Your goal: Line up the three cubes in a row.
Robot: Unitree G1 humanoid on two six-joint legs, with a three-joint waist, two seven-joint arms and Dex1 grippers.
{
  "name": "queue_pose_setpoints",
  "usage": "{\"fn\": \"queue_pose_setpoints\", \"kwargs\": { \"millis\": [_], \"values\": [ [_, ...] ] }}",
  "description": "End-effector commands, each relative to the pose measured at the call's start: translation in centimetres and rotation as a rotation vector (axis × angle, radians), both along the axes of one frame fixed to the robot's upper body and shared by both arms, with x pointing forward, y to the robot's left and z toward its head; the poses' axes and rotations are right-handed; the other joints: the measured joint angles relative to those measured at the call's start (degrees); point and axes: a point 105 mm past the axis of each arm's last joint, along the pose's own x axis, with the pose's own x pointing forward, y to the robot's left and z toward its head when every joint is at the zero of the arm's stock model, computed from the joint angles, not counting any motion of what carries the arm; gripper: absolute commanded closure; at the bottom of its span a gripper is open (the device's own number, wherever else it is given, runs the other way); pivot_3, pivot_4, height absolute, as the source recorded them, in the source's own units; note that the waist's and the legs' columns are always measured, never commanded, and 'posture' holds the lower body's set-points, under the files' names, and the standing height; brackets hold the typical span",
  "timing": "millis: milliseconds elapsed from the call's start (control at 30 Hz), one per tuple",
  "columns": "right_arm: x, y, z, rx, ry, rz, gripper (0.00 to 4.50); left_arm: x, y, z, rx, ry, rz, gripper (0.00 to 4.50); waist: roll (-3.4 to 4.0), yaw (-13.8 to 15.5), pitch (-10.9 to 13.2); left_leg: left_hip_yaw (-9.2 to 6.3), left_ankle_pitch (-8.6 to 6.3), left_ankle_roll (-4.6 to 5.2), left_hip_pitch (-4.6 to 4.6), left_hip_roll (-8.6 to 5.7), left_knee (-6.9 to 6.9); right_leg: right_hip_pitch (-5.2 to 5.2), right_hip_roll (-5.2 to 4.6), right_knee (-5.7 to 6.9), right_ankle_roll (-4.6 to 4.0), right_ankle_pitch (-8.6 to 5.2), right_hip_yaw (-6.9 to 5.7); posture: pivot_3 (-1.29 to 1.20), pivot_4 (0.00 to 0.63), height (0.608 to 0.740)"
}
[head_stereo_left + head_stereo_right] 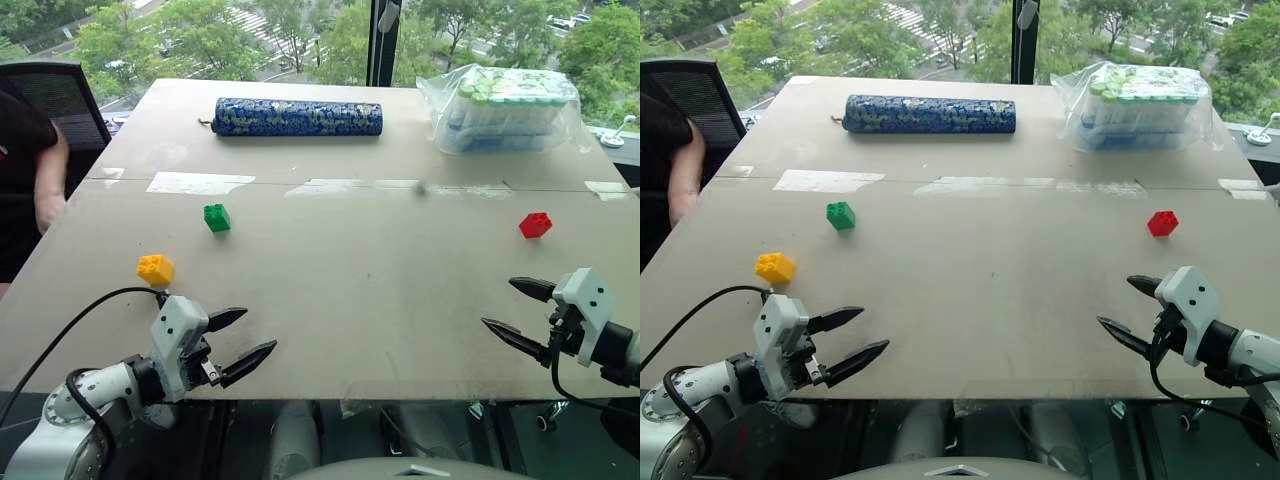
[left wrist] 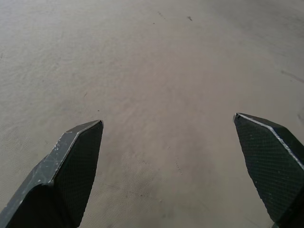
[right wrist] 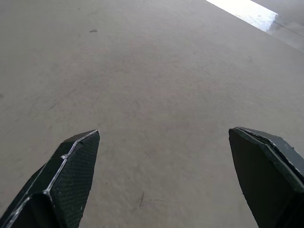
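Cubes scattered: yellow studded plastic cube point(image 1: 155, 268) lower left, green one point(image 1: 217, 217) mid-left, red one point(image 1: 535, 224) right | left hand point(image 1: 241, 340), right hand point(image 1: 512, 311) both agape, empty | likely light, rigid, slick: pinch flat sides

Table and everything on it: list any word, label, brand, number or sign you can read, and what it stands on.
No text can be read anywhere.
blue cylinder: a light pattern, no letters that can be made out.
plastic bag: green-capped tubes inside, any labels too small to read.
red cube, green cube, yellow-orange cube: studs, no markings visible.
table: pale tape strips, no writing.
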Motion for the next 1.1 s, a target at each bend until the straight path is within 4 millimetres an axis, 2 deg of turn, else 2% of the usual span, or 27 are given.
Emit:
{"fn": "queue_pose_setpoints", "kwargs": {
  "millis": [33,133,200,367,567,667,800,900,1067,1100],
  "values": [
    [1.2,0.0,1.6,0.002,-0.101,-0.088,0.04,1.0,-1.0,1.5,-0.027,-0.069,-0.019,0.0,0.0,0.0,0.0,0.0,0.0,0.0,-0.01,0.0,0.0,0.0,0.0,0.0,0.0,0.0,0.0,0.0,0.15,0.74],
    [4.5,-1.0,3.5,0.014,-0.16,-0.274,0.04,3.1,-4.2,3.7,-0.12,-0.137,-0.062,0.0,0.1,0.1,0.1,-0.04,0.0,0.0,-0.01,-0.03,0.07,-0.02,-0.01,0.06,0.02,-0.01,-0.04,0.0,0.15,0.74],
    [6.1,-2.2,4.1,0.041,-0.128,-0.377,0.04,3.7,-5.5,4.4,-0.134,-0.149,-0.104,0.0,0.01,0.0,0.0,-0.08,0.1,0.15,0.03,-0.17,0.11,0.04,-0.07,0.09,0.0,0.02,0.04,0.0,0.15,0.74],
    [10.2,-5.5,5.7,-0.053,-0.109,-0.583,0.04,4.4,-9.1,5.7,-0.123,-0.178,-0.257,0.0,0.02,0.0,-0.1,0.04,0.1,0.18,-0.05,-0.33,0.05,0.04,-0.12,0.06,0.21,0.12,0.11,0.0,0.15,0.74],
    [14.2,-8.3,4.9,-0.054,0.019,-0.737,0.04,4.6,-11.6,6.4,-0.125,-0.204,-0.37,0.0,0.08,0.0,0.0,0.06,0.14,0.12,-0.04,-0.38,-0.37,-0.05,-0.04,-0.01,0.34,0.03,0.13,0.0,0.15,0.74],
    [16.0,-9.0,4.3,-0.028,0.081,-0.768,0.04,4.8,-12.2,6.7,-0.13,-0.215,-0.395,0.0,0.18,-0.1,0.0,0.12,0.22,-0.02,-0.07,-0.4,-0.36,-0.08,-0.03,-0.05,0.38,0.01,0.24,0.0,0.15,0.74],
    [17.5,-9.8,3.3,-0.023,0.138,-0.796,0.04,4.7,-12.3,6.7,-0.134,-0.215,-0.401,0.0,0.19,-0.1,0.0,0.14,0.23,-0.03,-0.08,-0.43,-0.35,-0.08,-0.05,-0.07,0.4,0.01,0.29,0.0,0.15,0.74],
    [17.9,-9.6,2.3,-0.026,0.194,-0.767,0.92,4.5,-12.2,6.6,-0.144,-0.214,-0.387,0.0,0.2,-0.1,0.0,0.14,0.24,-0.05,-0.08,-0.44,-0.36,-0.08,-0.06,-0.07,0.41,0.0,0.27,0.0,0.15,0.74],
    [17.7,-9.4,1.5,-0.061,0.237,-0.712,3.13,4.3,-12.3,6.6,-0.149,-0.215,-0.37,0.0,0.23,-0.1,0.0,0.16,0.25,-0.06,-0.08,-0.44,-0.35,-0.08,-0.08,-0.07,0.43,0.0,0.28,0.0,0.15,0.74],
    [17.7,-9.3,1.6,-0.067,0.232,-0.694,3.12,4.2,-12.3,6.7,-0.149,-0.216,-0.368,0.0,0.23,-0.1,0.0,0.15,0.25,-0.06,-0.08,-0.44,-0.34,-0.08,-0.08,-0.06,0.43,0.0,0.28,0.0,0.15,0.74]
  ]
}}
